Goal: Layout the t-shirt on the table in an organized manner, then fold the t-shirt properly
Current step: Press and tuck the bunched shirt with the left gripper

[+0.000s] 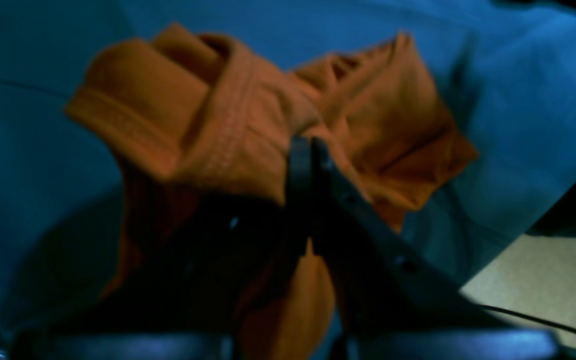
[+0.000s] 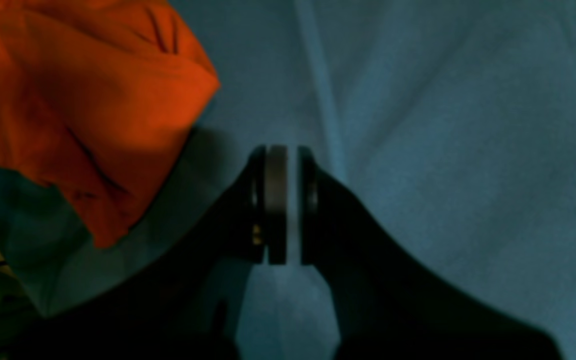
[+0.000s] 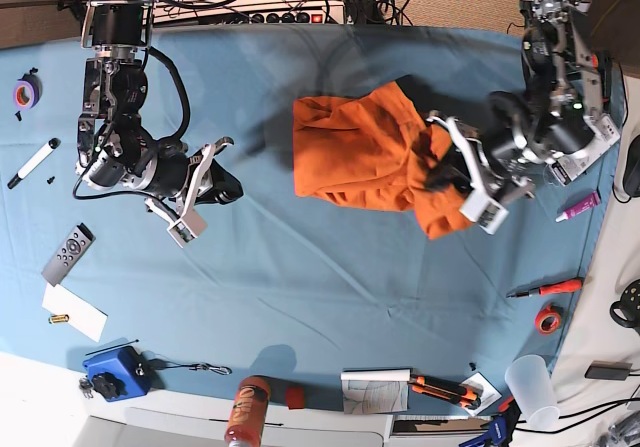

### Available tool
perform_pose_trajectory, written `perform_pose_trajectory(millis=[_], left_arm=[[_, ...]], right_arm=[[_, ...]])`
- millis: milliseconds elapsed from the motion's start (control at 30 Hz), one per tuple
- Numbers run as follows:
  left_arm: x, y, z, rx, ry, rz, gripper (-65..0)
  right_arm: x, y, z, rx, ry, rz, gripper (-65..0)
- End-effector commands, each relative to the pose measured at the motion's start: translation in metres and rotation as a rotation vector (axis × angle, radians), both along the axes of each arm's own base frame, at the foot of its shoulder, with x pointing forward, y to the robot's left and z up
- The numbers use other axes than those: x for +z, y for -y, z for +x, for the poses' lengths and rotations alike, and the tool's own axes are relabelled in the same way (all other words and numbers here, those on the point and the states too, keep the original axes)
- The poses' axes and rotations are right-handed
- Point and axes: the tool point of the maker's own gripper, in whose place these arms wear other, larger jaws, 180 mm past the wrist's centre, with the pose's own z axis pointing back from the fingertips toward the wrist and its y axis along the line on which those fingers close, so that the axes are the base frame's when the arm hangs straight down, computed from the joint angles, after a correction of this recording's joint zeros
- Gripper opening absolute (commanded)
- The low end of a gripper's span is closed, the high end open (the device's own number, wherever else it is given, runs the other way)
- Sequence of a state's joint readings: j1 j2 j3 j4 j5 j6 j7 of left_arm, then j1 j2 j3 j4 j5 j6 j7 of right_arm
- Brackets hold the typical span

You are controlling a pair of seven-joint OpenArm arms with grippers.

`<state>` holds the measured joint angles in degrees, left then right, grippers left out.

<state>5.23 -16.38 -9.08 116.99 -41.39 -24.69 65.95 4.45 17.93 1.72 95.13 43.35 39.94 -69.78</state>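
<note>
Right of centre on the worktop (image 3: 300,267), the t-shirt (image 3: 360,157) lies in a crumpled heap, bunched rather than spread, with its right end gathered up at the left claw (image 3: 462,182). In the left wrist view that claw's jaws are pressed together on a fold of the orange cloth, with a stitched hem band curling just beyond them. The right claw (image 2: 283,200) hangs over bare teal cover at the left, well apart from the garment, its jaws nearly together and holding nothing.

The shirt looks light, limp and soft, likely a cotton knit: it will sag and drape from any single pinch and probably drag on the cover rather than slide freely. Best holds are judged to be the firmer stitched edges, such as hem, shoulder seams or collar, taken at two corners so it can be stretched flat. The worktop's cover is smooth and faintly creased, and may ruck up if cloth is pulled hard across it.
</note>
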Motion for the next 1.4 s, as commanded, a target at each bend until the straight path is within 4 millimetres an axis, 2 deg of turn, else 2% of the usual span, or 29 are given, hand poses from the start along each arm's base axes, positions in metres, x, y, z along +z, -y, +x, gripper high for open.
perform_pose_trajectory(millis=[0, 167, 300, 467, 567, 667, 700, 733, 833, 967, 1100, 1167, 1233, 1300, 1367], left_arm=[[0.012, 0.012, 0.003, -0.024, 0.042, -0.032, -65.0], [0.004, 0.043, 0.003, -0.037, 0.037, -0.008, -65.0], [0.008, 0.065, 0.011, -0.035, 0.078, 0.015, -65.0], [0.005, 0.086, 0.017, -0.027, 0.123, 0.077, -65.0], [-0.002, 0.098, 0.014, -0.057, 0.134, 0.117, -64.4], [0.000, 0.111, 0.008, -0.094, 0.149, 0.111, -44.7], [0.001, 0.115, 0.007, -0.105, 0.156, 0.103, -40.3], [0.002, 0.119, 0.005, -0.116, 0.160, 0.097, -38.5], [0.007, 0.134, 0.000, -0.138, 0.164, 0.059, -38.5], [0.035, 0.149, 0.001, -0.130, 0.211, -0.008, -38.5], [0.078, 0.138, 0.004, -0.057, 0.329, -0.023, -38.6], [0.100, 0.118, 0.009, 0.033, 0.421, 0.029, -38.6], [0.117, 0.089, 0.019, 0.173, 0.503, 0.109, -40.3], [0.118, 0.061, 0.029, 0.297, 0.532, 0.201, -44.8], [0.104, 0.042, 0.036, 0.351, 0.512, 0.273, -50.8]], right_arm=[[0.015, 0.001, 0.010, -0.001, 0.055, 0.014, -60.3], [0.014, 0.004, 0.011, -0.011, 0.057, -0.005, -60.3], [0.014, 0.005, 0.013, -0.021, 0.061, -0.009, -60.3], [0.014, 0.005, 0.013, -0.020, 0.061, -0.009, -60.3], [0.014, 0.005, 0.013, -0.020, 0.061, -0.009, -60.3], [0.014, 0.005, 0.013, -0.020, 0.061, -0.009, -60.4], [0.014, 0.005, 0.013, -0.020, 0.061, -0.009, -60.4], [0.014, 0.005, 0.013, -0.020, 0.061, -0.009, -60.3], [0.013, 0.006, 0.013, -0.021, 0.061, -0.014, -60.3], [0.012, 0.009, 0.014, -0.026, 0.066, -0.030, -60.3], [0.012, 0.009, 0.014, -0.026, 0.066, -0.031, -60.3], [0.012, 0.009, 0.014, -0.027, 0.065, -0.031, -60.3], [0.012, 0.009, 0.014, -0.027, 0.065, -0.031, -60.3], [0.012, 0.009, 0.014, -0.026, 0.065, -0.031, -60.3], [0.012, 0.008, 0.014, -0.026, 0.065, -0.030, -60.3]])
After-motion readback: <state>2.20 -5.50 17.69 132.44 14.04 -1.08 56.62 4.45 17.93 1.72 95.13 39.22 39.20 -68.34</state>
